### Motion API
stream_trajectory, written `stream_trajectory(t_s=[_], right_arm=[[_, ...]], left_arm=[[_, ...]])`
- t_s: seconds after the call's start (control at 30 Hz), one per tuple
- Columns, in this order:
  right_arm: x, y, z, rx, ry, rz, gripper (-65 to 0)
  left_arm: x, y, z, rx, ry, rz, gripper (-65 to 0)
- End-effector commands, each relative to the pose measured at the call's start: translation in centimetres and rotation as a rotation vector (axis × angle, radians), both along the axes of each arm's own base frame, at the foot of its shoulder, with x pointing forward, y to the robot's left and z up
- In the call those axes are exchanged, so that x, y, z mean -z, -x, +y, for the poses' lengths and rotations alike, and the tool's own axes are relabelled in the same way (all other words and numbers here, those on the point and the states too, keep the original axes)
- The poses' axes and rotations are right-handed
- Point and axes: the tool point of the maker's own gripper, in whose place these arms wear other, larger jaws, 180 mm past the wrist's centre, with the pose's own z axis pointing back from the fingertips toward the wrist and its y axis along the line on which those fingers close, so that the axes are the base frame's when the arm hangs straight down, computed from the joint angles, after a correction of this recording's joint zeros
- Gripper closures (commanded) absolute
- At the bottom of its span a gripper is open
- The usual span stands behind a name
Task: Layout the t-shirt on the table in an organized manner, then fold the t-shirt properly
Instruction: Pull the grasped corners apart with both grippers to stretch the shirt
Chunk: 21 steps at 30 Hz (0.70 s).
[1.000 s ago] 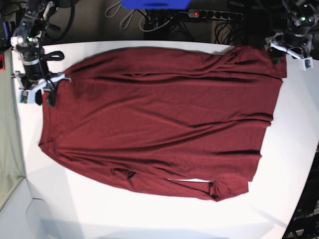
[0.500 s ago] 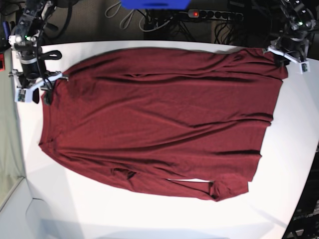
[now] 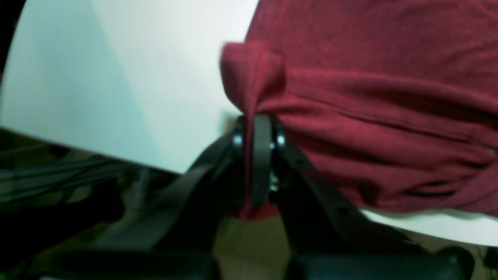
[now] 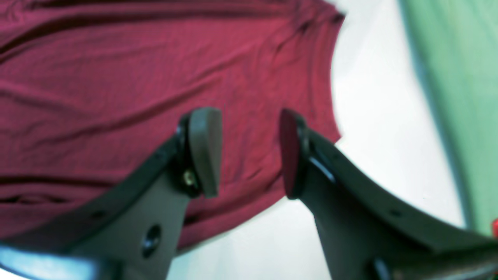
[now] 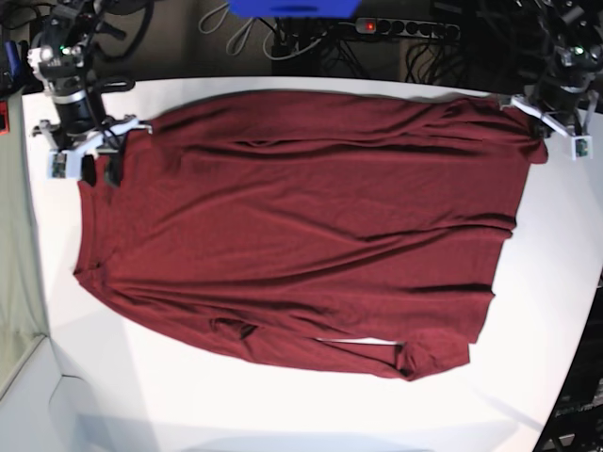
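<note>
Base view: maroon t-shirt point(image 5: 311, 226) spread wide on the white desk point(image 5: 556, 282), wrinkled, w/ a small bunched fold along its near edge. Left hand point(image 5: 548, 122) sits at one far corner of the shirt, right hand point(image 5: 99, 155) at the opposite far corner.

Left wrist view: left hand point(image 3: 256, 155) clenched on a pinch of t-shirt point(image 3: 369, 116) fabric; cloth rises in a peak just ahead of the fingertips, a bit pokes out behind them. Rest of the shirt lies to one side of the hand, bare desk point(image 3: 136, 77) to the other, desk edge close by.

Right wrist view: right hand point(image 4: 247, 151) released, fingers point(image 4: 204, 149) spread apart, nothing between them. T-shirt point(image 4: 136, 77) edge lies beneath and ahead of the hand; whether the pads touch the fabric, can't tell. Bare desk point(image 4: 369, 116) just beside it.
</note>
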Motion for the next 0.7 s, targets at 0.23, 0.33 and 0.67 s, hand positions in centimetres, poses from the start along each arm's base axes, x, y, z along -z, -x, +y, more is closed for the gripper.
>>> stream_trajectory(t_s=[0.23,0.33,0.67], right_arm=[[2.4,2.1,0.9,0.002,-0.035,0.147,-31.5],[3.3,2.8,2.6,-0.031,-0.061,0.187,-35.2],[4.7,3.8,9.5,-0.178,-0.159,0.233,-35.7]], left_arm=[[-5.7,-2.6,0.6,0.015,-0.108,-0.064,-0.2],[-5.9,-3.0,0.6,0.011,-0.104,-0.061,-0.2],[-5.5,-2.9,0.5,0.01,-0.095,-0.055,-0.2]])
